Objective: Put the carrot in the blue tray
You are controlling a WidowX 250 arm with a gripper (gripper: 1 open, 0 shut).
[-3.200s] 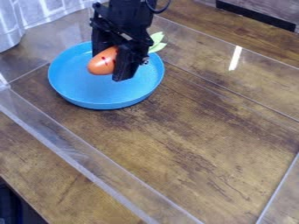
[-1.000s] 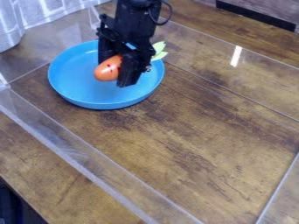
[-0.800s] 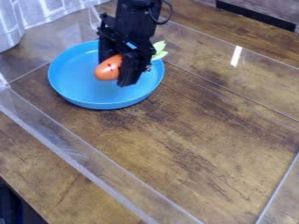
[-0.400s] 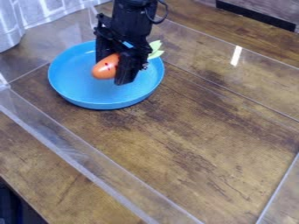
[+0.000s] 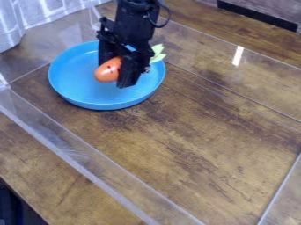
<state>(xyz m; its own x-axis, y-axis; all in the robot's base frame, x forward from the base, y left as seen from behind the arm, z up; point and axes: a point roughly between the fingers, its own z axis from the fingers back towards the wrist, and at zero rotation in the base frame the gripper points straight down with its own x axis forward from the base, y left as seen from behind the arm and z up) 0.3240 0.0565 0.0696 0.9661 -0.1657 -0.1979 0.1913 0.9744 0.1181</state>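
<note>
The carrot sits clamped in the black hand, its orange body showing at the left of the fingers and its light green top poking out behind them on the right. It hangs low over the blue tray, inside the rim and near the tray's middle; whether it touches the tray's floor cannot be told, since the hand hides the underside. The hand points steeply downward, its fingers drawn together on the carrot.

The tray rests on a bench of dark brown wood with strong grain and a worn, streaked look. The top is glossy: a bright white streak of reflected light lies on it to the right of the tray, and softer pale glare spreads along the left side. Thin pale lines cross the wood on a slant, like the edges of a clear sheet or low clear barrier laid over it. At the upper left corner a pale, folded or ribbed object stands at the bench's edge, too cropped to name. The far upper right is dark.
</note>
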